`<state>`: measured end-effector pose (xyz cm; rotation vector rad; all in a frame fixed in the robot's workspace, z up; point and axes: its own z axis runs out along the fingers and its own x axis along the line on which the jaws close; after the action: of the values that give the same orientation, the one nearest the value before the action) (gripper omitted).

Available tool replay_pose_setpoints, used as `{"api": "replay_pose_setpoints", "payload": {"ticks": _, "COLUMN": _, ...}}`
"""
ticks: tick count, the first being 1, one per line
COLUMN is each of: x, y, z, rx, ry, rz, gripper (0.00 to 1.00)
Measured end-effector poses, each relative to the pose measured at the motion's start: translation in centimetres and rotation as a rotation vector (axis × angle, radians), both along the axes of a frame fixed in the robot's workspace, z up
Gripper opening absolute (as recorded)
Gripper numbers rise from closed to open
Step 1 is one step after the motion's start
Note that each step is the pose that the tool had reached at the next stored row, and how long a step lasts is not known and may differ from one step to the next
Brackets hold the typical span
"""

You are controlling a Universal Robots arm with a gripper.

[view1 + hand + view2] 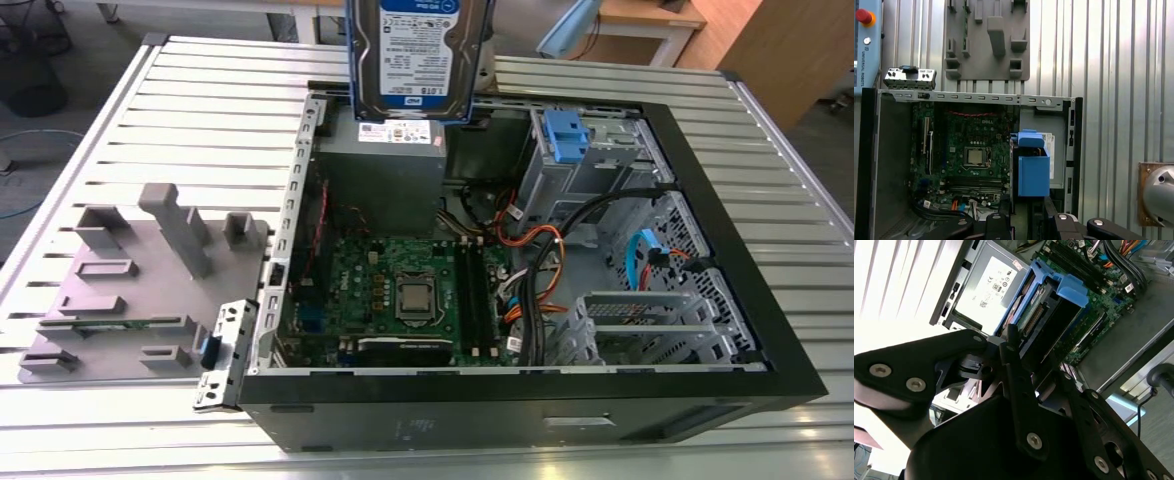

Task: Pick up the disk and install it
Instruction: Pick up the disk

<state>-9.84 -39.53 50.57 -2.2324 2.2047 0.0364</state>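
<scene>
The disk [416,55] hangs upright in the air above the back rim of the open computer case [767,330], its white-and-blue label facing the exterior camera. Both wrist views show it edge-on with its blue bracket, the disk [1046,315] over the power supply and the disk [1032,170] beside the motherboard. My gripper [1036,367] is shut on it, with black fingers [1003,212] on either side of its near end.
Inside the case lie the grey power-supply box [380,165], the motherboard [400,290], cable bundles [534,290] and a metal drive cage with a blue clip [567,135]. A grey fixture plate [134,290] sits on the slatted table at the exterior view's left.
</scene>
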Motion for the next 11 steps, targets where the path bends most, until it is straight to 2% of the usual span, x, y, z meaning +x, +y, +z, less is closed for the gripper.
{"api": "replay_pose_setpoints", "payload": {"ticks": 11, "x": 0.37, "y": 0.0, "z": 0.0, "rx": 0.0, "ry": 0.0, "rz": 0.0, "gripper": 0.35}}
